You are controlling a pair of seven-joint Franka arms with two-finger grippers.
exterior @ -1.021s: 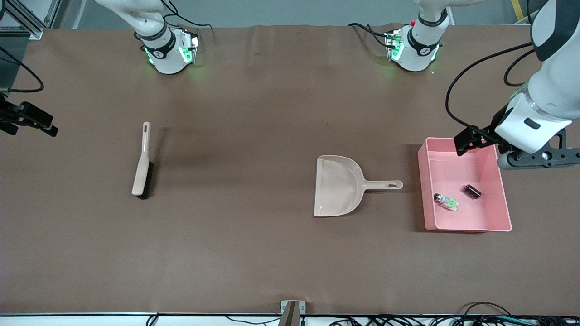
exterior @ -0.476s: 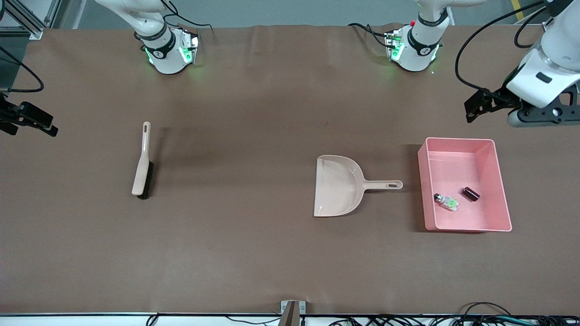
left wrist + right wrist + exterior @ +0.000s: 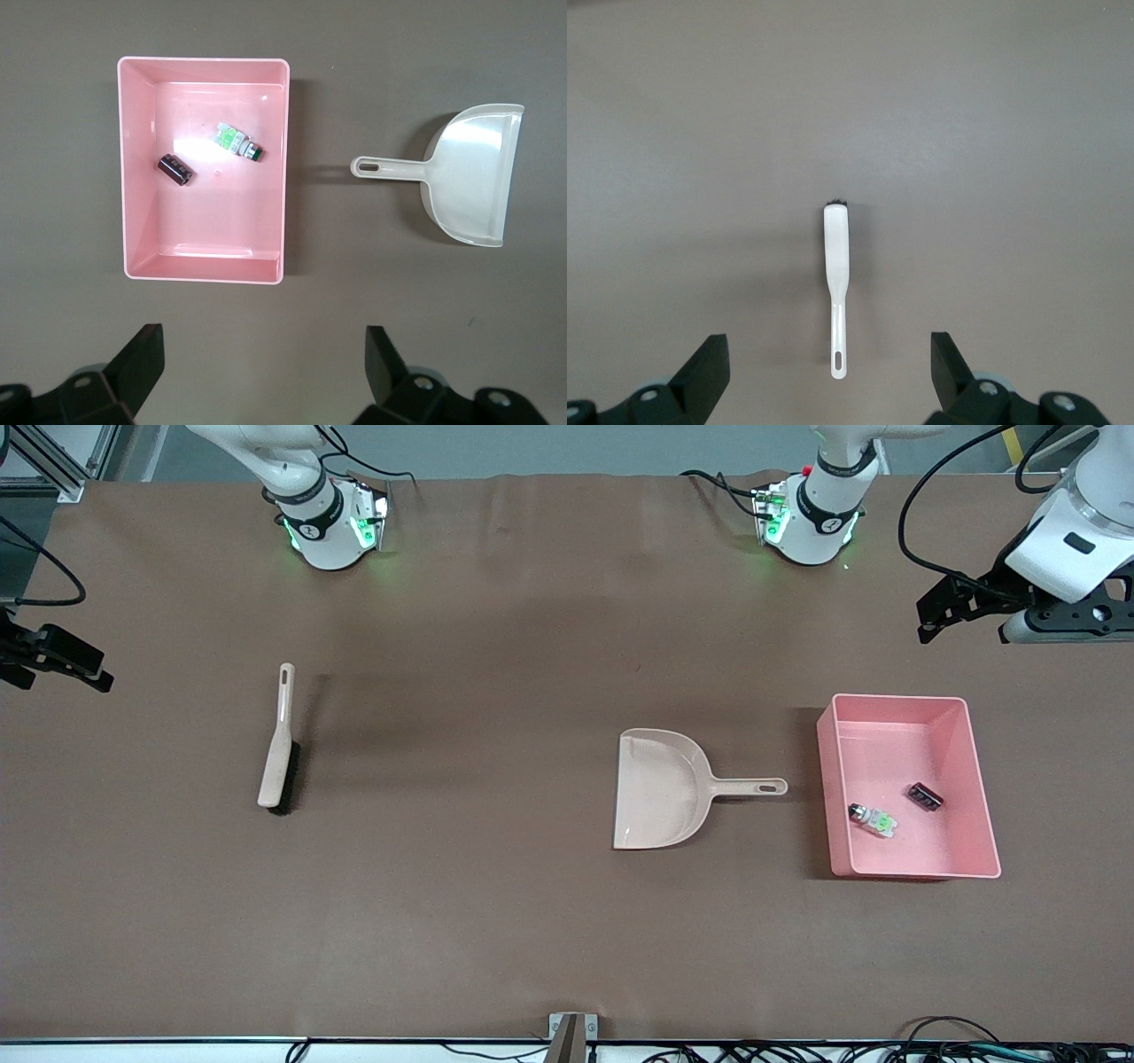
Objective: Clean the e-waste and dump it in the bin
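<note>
the left arm has moved level away from the bin (image 3: pixel 908 717) over the last second, so its left gripper (image 3: pixel 974 607) now hangs above bare table (image 3: pixel 496 921) toward the left arm's end, clear of the pink tray it was over before; that reads as the task being as good as finished. the bin sits where it was, and the beige dustpan (image 3: pixel 660 788) lies empty just beside it, handle pointing at the tray wall, while the brush (image 3: pixel 279 740) rests well apart toward the right arm's end. both pieces of e-waste lie inside the bin: the dark block (image 3: pixel 924 796) (it seems to have settled slightly) and the green-labelled component (image 3: pixel 874 820) near it, not touching. the left gripper's jaws stand wide and hold nothing. the right gripper (image 3: pixel 828 376) waits high over the brush, equally wide, empty.
</note>
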